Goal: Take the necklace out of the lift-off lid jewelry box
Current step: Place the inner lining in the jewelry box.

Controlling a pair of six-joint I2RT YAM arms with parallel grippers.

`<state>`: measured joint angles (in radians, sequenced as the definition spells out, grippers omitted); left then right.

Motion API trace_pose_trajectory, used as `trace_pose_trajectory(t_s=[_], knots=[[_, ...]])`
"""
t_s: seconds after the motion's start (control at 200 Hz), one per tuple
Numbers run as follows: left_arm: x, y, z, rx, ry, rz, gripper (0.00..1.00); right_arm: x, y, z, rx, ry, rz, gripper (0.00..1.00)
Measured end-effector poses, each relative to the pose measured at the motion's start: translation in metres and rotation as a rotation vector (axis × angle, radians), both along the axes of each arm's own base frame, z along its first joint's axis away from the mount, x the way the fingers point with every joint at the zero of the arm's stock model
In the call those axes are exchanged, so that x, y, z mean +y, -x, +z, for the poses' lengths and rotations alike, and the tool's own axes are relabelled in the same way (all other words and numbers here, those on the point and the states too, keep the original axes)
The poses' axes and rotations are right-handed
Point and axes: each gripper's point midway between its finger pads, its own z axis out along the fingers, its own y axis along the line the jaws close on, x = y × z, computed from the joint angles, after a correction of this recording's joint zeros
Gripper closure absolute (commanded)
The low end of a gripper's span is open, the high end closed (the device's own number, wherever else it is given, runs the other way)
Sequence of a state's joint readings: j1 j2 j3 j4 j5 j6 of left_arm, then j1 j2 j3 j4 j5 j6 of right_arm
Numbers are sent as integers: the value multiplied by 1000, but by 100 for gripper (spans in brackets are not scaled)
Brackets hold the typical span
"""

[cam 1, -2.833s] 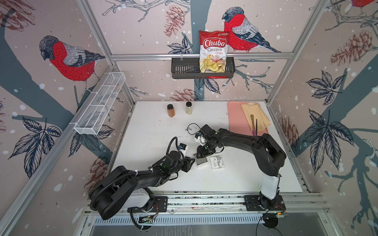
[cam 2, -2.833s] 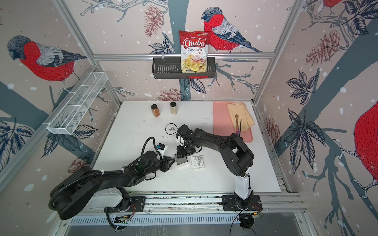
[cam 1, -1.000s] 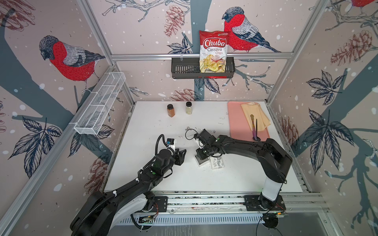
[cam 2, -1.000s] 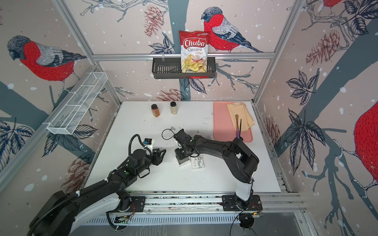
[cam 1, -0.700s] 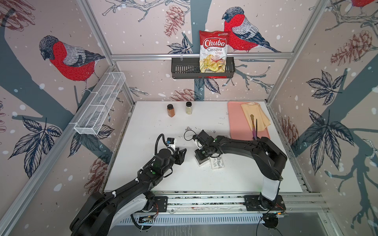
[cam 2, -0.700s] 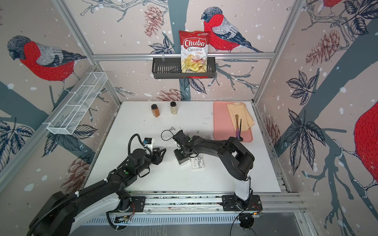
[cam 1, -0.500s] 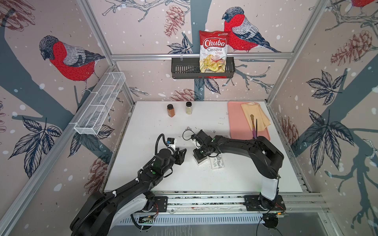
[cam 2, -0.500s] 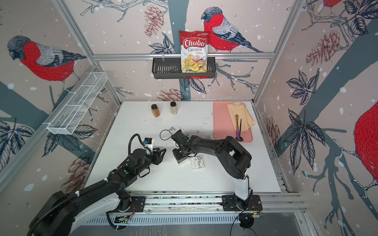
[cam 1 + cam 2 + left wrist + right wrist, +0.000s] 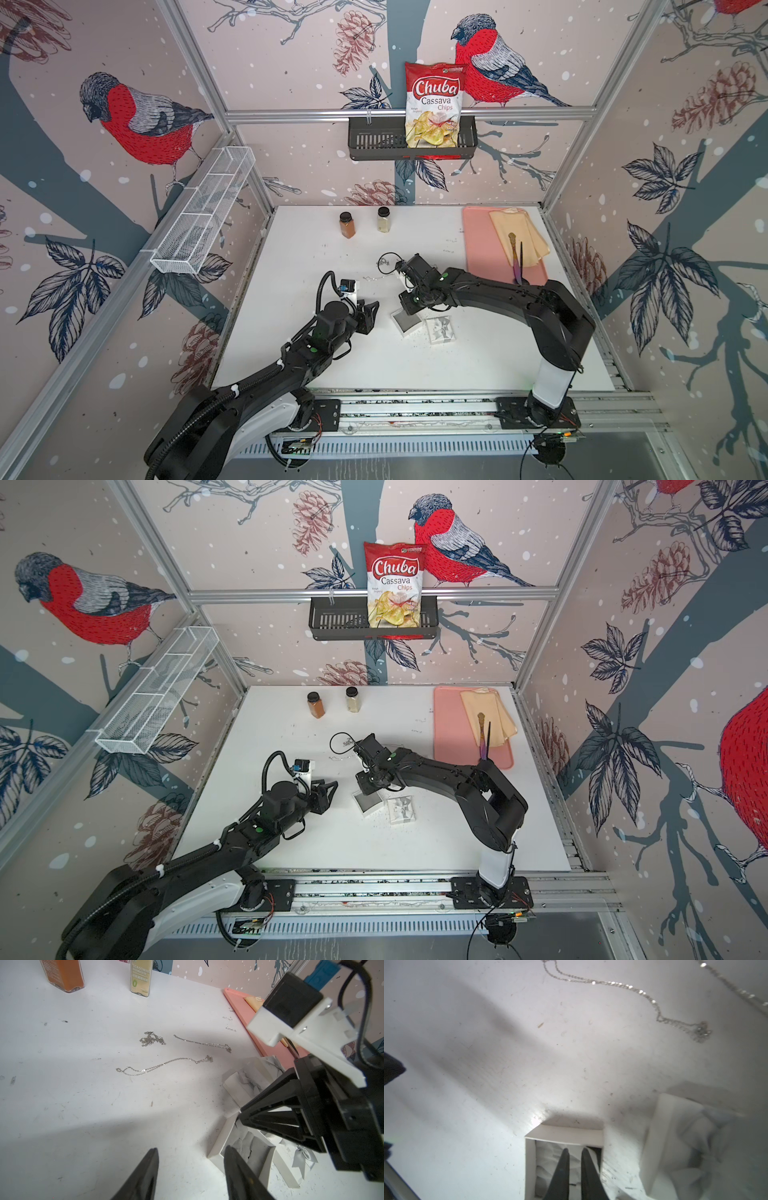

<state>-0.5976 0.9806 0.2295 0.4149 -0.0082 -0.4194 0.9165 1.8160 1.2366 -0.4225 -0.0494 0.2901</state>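
Note:
The open white jewelry box [image 9: 395,321] [image 9: 358,799] sits mid-table, with its bow-printed lid [image 9: 440,329] [image 9: 402,808] [image 9: 685,1147] lying beside it. My right gripper [image 9: 406,316] [image 9: 368,791] [image 9: 574,1150] points down into the box [image 9: 562,1133], almost shut, with only a thin slit between its jaws. Inside the box I see pale foam and no clear chain. Silver necklace chains [image 9: 166,1064] [image 9: 202,1043] [image 9: 370,277] [image 9: 643,995] lie on the table beyond the box. Left of the box [image 9: 220,1138], my left gripper [image 9: 371,309] [image 9: 328,789] [image 9: 191,1151] stands open and holds nothing.
Two spice jars [image 9: 347,224] [image 9: 383,219] stand at the back. A pink tray [image 9: 478,249] with a yellow cloth and a utensil lies at the back right. A bunched chain [image 9: 151,1040] lies near a black cable loop [image 9: 388,264].
Since 2.8 s ago my left gripper has drawn back a little from the box to the left. The right gripper has edged slightly toward the back of the table over the box and closed a touch.

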Motion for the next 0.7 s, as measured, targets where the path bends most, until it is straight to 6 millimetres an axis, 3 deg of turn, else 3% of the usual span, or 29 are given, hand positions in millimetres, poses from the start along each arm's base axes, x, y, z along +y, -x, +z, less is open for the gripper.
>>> trace_pose_trajectory(t_s=[0.32, 0.7], knots=[[3, -2, 1, -8, -4, 18, 44, -9, 0, -16, 17, 73, -19, 88], [5, -3, 4, -21, -5, 22, 44, 6, 3, -42, -9, 170, -35, 90]])
